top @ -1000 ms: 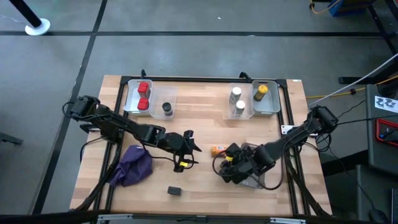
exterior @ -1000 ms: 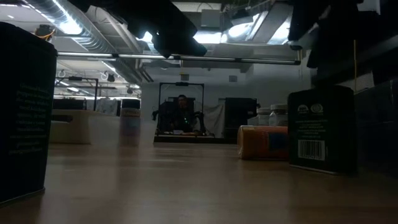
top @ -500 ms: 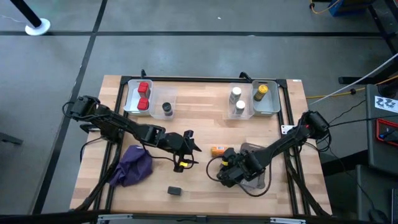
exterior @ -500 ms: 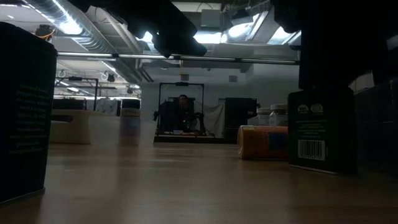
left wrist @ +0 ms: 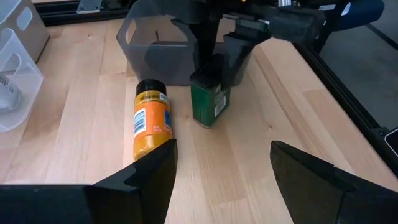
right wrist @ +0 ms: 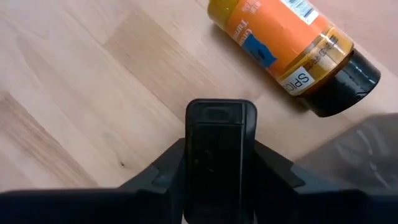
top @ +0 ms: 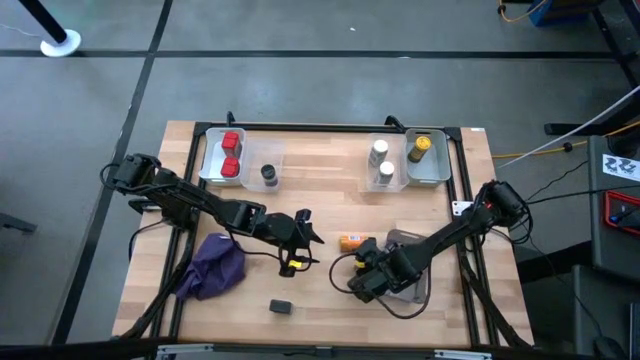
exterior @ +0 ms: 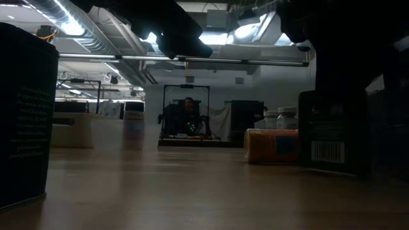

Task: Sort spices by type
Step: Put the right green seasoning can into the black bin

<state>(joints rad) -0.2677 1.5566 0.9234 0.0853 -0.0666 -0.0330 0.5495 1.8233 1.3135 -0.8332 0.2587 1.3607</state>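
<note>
A green spice tin [left wrist: 210, 107] with a black cap stands on the wood table beside the orange bottle [left wrist: 151, 122], which lies on its side. My right gripper [top: 362, 283] comes down from above and is shut on the tin's cap. The left gripper [top: 300, 242] hovers open at mid-table, facing the tin, with nothing between its fingers [left wrist: 149, 180]. In the low view the tin [exterior: 332, 134] shows dark at the right, with the orange bottle [exterior: 271, 145] behind it. My right gripper pinches the tin's black cap [right wrist: 221, 124] between its two fingers [left wrist: 208, 56], one on each side. The fingers point down from above. The tin hangs upright below them, its base on or just at the table.
A translucent grey bin [left wrist: 155, 37] lies behind the tin. Clear bins at the far edge hold two red cubes [top: 231, 155], a dark jar [top: 268, 175], white-capped bottles [top: 380, 160] and a yellow-lidded jar [top: 422, 145]. A purple cloth [top: 215, 265] and a small dark block [top: 281, 306] lie near the front.
My right gripper has moved a little toward the table's left and near edge, come down over the green tin and shut on its cap. The tin has shifted slightly on the table.
</note>
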